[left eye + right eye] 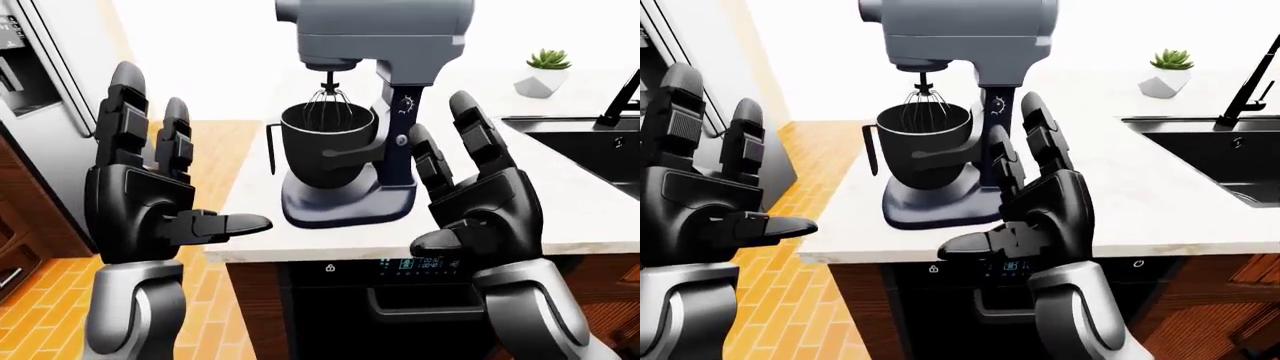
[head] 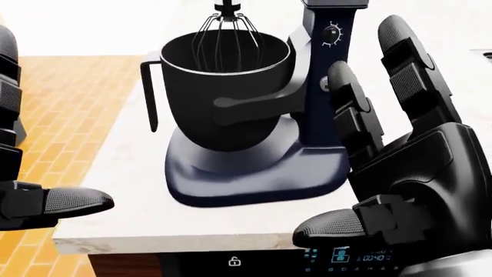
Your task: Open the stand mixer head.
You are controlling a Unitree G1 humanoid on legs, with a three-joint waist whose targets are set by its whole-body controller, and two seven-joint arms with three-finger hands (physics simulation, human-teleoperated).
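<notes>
Mixer: the stand mixer [image 1: 360, 112] sits near the counter [image 1: 560, 217] edge, right above the oven panel [image 1: 415, 264], so it's within easy reach of both arms.
Mixer head: the grey head [image 1: 375, 30] is down, lying level over the bowl [image 1: 325, 142] with the whisk [image 1: 328, 101] hanging inside. Not opened yet as far as I can see.
Which way it points: the head's long axis runs sideways across the left-eye view, nose end toward that view's left, hinge end over the dark column [image 1: 400, 142] on the right. My guess is the nose has to swing up.
Right hand: the right hand [image 1: 480, 202] is raised just beside the column, fingers [image 1: 475, 135] spread wide and straight, thumb out, holding nothing. I can't tell for sure whether it touches the mixer, looks slightly apart.
Left hand: the left hand [image 1: 150, 195] is up well off to the left over the floor [image 1: 215, 150], also wide open and empty. Looks parked out of the way.
Also around: sink [image 1: 590, 146] and a little potted plant [image 1: 545, 71] further right, fridge [image 1: 50, 90] on the left.
</notes>
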